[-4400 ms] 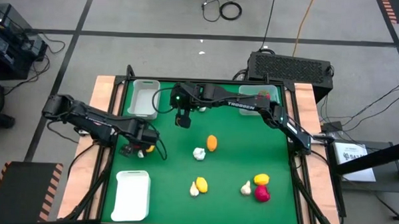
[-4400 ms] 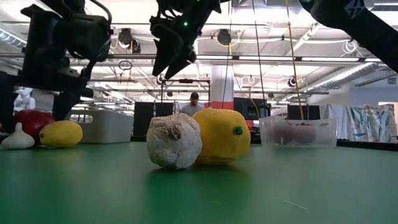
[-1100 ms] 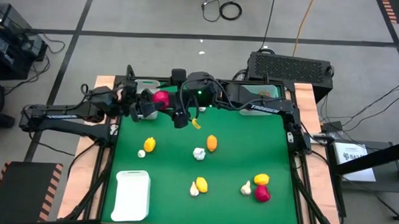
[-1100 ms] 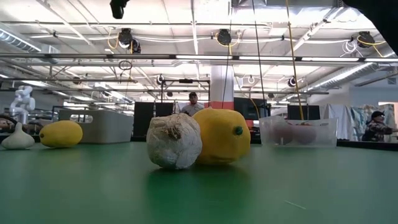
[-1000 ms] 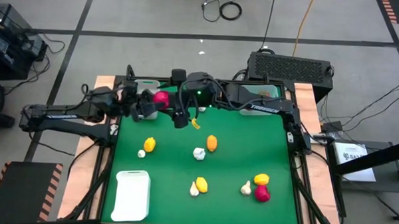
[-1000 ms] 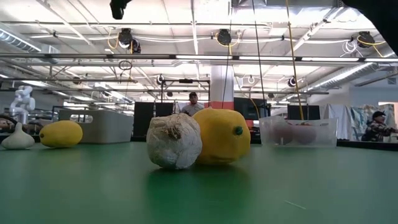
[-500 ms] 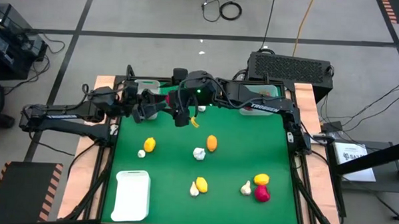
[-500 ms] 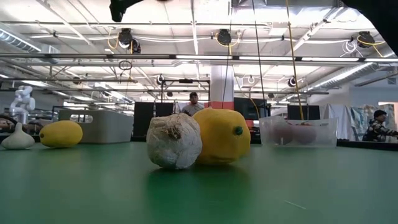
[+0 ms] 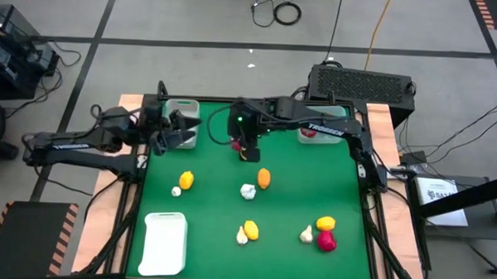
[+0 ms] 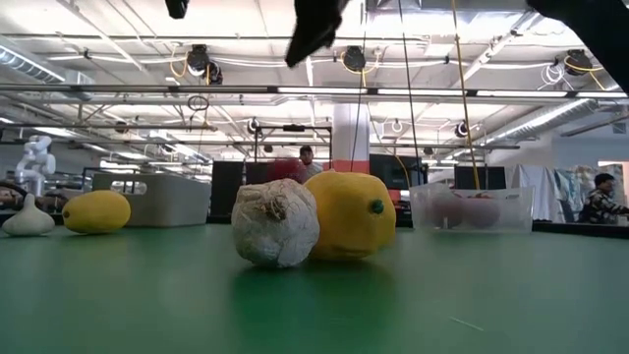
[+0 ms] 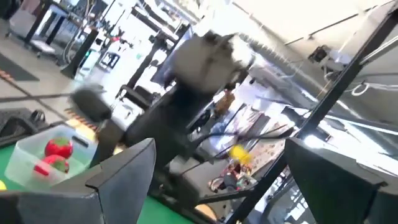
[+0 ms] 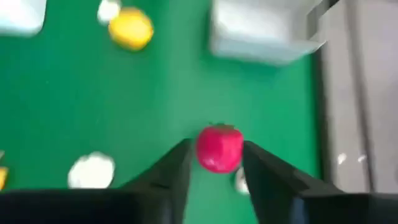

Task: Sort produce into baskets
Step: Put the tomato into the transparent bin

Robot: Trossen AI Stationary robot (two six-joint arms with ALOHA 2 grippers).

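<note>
Tabletop (image 9: 296, 199): a green surface is seen from above, with both arms reaching over its far part.
White tray (image 9: 164, 243): it is laid flat at the near left corner, with its long axis running from near to far.
Grey-white bin (image 9: 185, 114): it is placed at the far left edge.
Clear bin (image 9: 321, 135): it is placed at the far right; red fruits are seen inside.
Left pincer (image 9: 182, 129): it is held just beside the grey-white bin, fingers wide apart, nothing between them.
Right pincer (image 12: 216, 163): it is raised above the far middle of the tabletop, closing above the red fruit (image 12: 219, 148).
Red fruit: round, so no long axis can be told; it is below the right fingertips.
Yellow-orange fruit (image 9: 264, 178): an oval, long axis pointing near to far, touching a whitish bulb (image 9: 247, 191).
</note>
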